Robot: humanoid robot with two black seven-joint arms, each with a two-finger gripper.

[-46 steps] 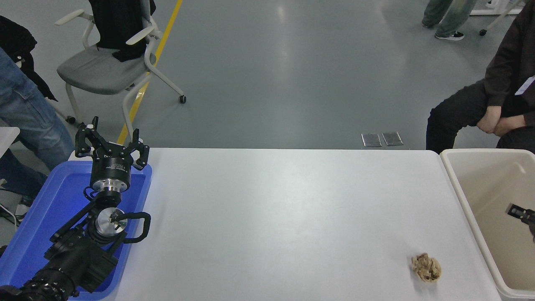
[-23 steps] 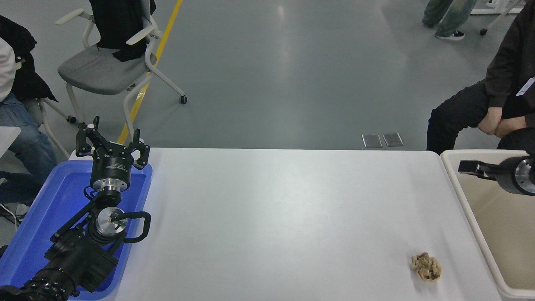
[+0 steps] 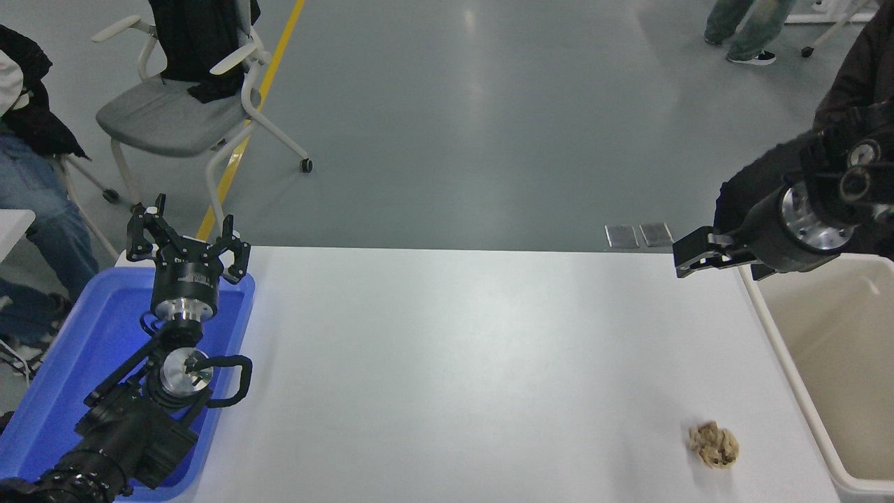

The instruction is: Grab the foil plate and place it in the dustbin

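The foil plate is not in view. The dustbin [image 3: 803, 391] is a big cream bin at the table's right edge; the part of its inside that shows holds nothing. My right gripper [image 3: 693, 256] comes in from the right edge, held in the air above the table's far right corner, just left of the bin's far rim, pointing left. It carries nothing that I can see. My left arm is parked at the lower left, with its gripper [image 3: 187, 236] open and empty over the blue tray.
A blue plastic tray [image 3: 91, 335] lies at the table's left end under the left arm. A small crumpled brown paper ball [image 3: 713, 445] lies near the front right. A person sits behind the right arm, another at the far left beside a chair [image 3: 167, 119].
My right arm has risen out of the dustbin and swung up and left, now over the table's far right corner. The left arm has not moved.
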